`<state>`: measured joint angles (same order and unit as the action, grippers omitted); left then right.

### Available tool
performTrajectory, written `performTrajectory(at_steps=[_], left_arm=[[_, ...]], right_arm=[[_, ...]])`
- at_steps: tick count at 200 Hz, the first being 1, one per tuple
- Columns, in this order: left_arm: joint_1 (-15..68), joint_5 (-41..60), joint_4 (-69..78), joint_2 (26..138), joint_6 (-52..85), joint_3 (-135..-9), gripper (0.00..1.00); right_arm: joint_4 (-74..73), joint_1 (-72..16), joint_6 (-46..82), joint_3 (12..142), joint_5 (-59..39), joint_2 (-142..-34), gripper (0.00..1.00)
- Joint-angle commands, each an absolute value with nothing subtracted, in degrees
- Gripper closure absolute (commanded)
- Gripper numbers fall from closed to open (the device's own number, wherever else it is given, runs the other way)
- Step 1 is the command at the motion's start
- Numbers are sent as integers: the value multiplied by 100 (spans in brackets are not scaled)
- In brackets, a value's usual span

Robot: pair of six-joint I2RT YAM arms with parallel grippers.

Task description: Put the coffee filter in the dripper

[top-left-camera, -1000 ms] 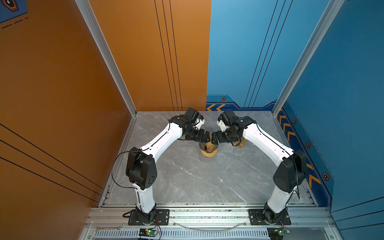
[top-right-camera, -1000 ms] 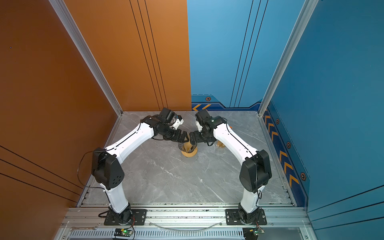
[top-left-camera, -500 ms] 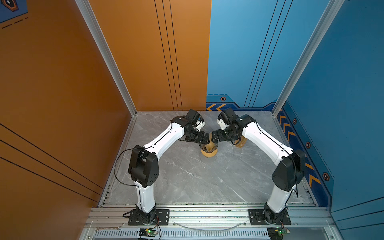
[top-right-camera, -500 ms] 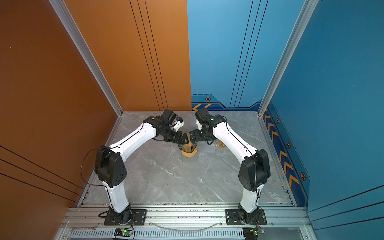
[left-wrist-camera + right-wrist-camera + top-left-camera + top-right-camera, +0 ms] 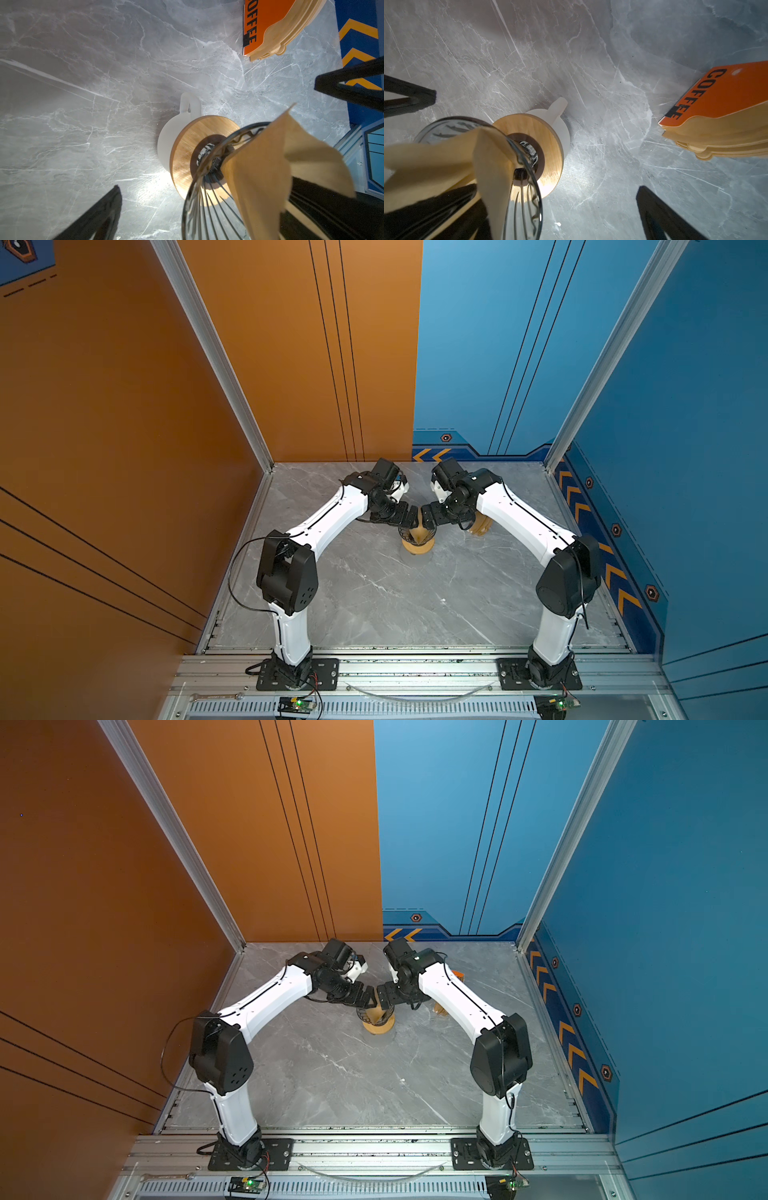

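Leaning in the dripper (image 5: 204, 193), the coffee filter (image 5: 280, 166) holds itself up, so left fingers (image 5: 99, 214) and right fingers (image 5: 662, 218) are spread wide.

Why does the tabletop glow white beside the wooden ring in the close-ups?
Left wrist view: glare on the polished table beside the wooden ring, likely a reflected lamp. Right wrist view: the same sheen; the near coffee filter is blurred. In both top views: even light.

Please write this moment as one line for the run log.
coffee filter: in dripper, top above rim | left gripper: open | right gripper: open
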<state>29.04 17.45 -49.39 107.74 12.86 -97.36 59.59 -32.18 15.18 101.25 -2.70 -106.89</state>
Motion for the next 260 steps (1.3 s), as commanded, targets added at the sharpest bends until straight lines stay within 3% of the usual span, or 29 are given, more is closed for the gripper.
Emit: performTrajectory(at_steps=[1, 260], left_arm=[[2830, 1620, -5124, 10816, 1195, -9668, 2], [2873, 1293, -5273, 11168, 1206, -9643, 2]], right_arm=[[6325, -3287, 1370, 10471, -12, -10855, 1], [6320, -3377, 1288, 10435, 169, -11285, 1]])
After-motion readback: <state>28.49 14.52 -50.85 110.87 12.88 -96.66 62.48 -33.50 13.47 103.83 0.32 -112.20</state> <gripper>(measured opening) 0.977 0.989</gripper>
